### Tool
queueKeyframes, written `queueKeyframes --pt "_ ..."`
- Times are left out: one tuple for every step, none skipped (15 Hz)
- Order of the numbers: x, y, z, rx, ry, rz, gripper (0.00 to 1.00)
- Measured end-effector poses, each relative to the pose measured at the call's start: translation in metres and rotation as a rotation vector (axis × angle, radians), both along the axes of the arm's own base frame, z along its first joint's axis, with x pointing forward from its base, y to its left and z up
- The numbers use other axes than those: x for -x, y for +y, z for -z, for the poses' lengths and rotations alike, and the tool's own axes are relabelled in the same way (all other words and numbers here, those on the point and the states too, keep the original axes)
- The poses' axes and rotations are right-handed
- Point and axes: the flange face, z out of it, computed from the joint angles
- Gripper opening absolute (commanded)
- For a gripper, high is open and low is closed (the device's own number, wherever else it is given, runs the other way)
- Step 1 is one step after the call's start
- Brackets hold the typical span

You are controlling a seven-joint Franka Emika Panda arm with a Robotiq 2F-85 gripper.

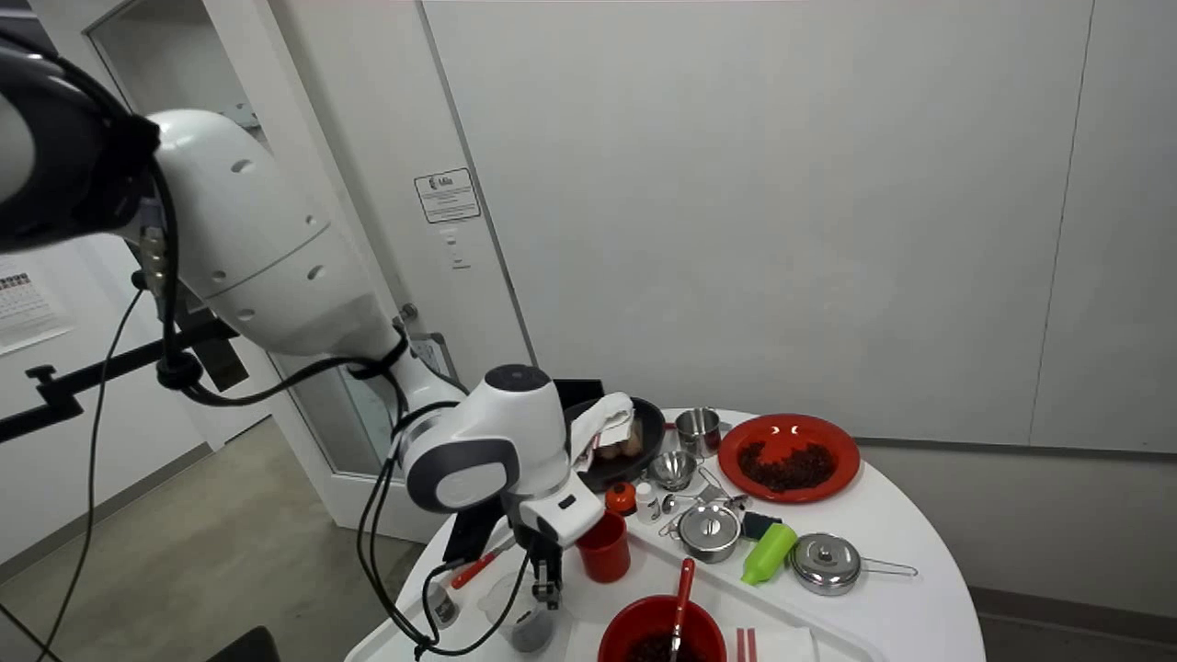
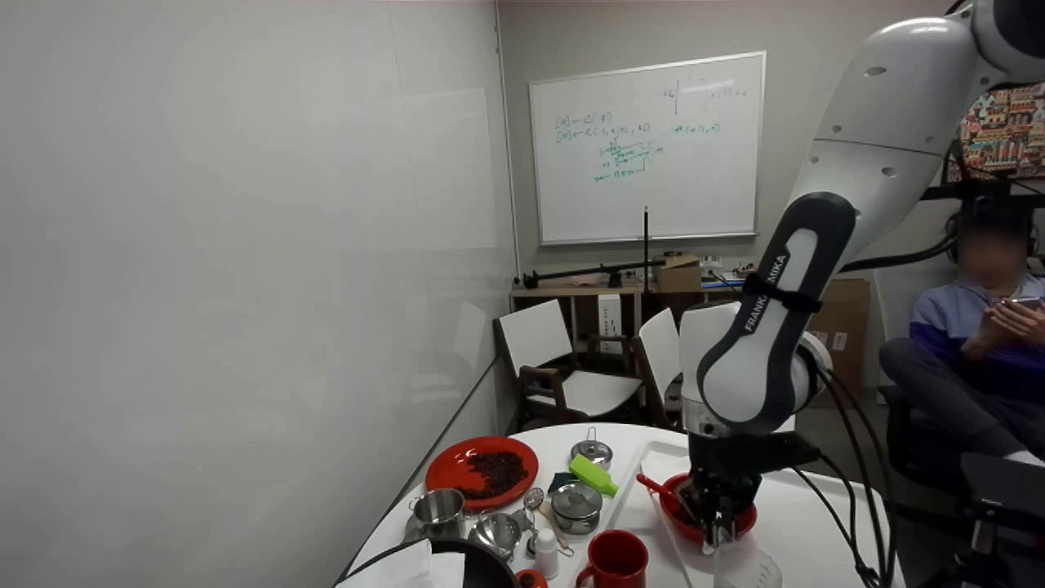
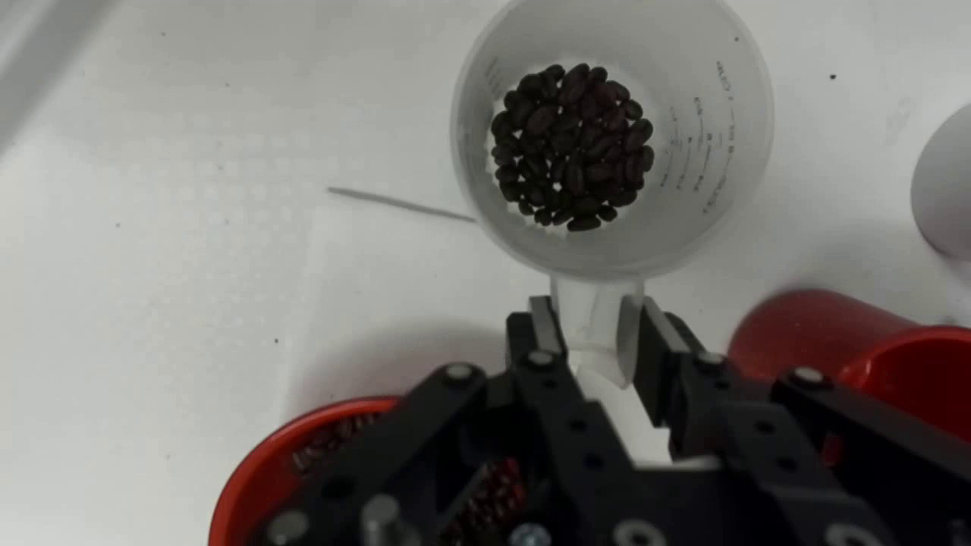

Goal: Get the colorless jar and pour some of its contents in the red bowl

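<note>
I'd call this a robotics lab in an office-style room. The white arm (image 2: 873, 139) carries Franka Emika lettering (image 2: 757, 310), and black cables (image 1: 169, 267) are strapped along it. Across the room hangs a whiteboard (image 2: 702, 192) with marker formulas (image 2: 608, 127); white chairs (image 2: 600, 392) stand below, by a low shelf unit (image 2: 571, 291) topped with a cardboard box (image 2: 679, 276). A printed notice (image 1: 448, 195) is posted beside the glazed door (image 1: 262, 74). Lidded steel pots (image 1: 709, 530) lend the round white desk (image 1: 892, 524) a kitchen touch.

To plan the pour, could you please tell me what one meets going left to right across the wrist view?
Red bowl, colorless jar with dark beans inside, red mug. The gripper overlaps all three, so I leave it out.
</note>
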Motion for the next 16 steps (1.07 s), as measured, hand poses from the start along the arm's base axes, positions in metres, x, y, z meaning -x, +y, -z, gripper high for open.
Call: queueKeyframes --pt "-0.005 0.002 -0.012 0.016 -0.008 0.000 0.11" --pt "-0.009 0.003 -0.023 0.033 -0.015 -0.001 0.11" --pt "-0.013 0.004 -0.035 0.050 -0.022 -0.002 0.11" --pt "-0.018 0.005 -0.048 0.070 -0.031 -0.002 0.11" --pt "-0.022 0.004 -0.059 0.090 -0.041 0.000 0.11" --pt "-0.026 0.002 -0.070 0.111 -0.051 0.007 0.11" --pt "-0.029 -0.002 -0.081 0.131 -0.062 0.017 0.11" --pt "-0.032 -0.007 -0.091 0.146 -0.074 0.033 0.11" --pt "-0.034 -0.015 -0.101 0.159 -0.085 0.056 0.11" --pt "-0.035 -0.025 -0.110 0.171 -0.099 0.085 0.11" --pt "-0.036 -0.037 -0.118 0.183 -0.112 0.118 0.11" --pt "-0.036 -0.050 -0.126 0.195 -0.123 0.156 0.11" --pt "-0.036 -0.064 -0.132 0.209 -0.131 0.195 0.11" --pt "-0.035 -0.077 -0.137 0.223 -0.137 0.237 0.11" --pt "-0.033 -0.091 -0.141 0.243 -0.142 0.282 0.11" --pt "-0.031 -0.104 -0.144 0.269 -0.147 0.325 0.11"
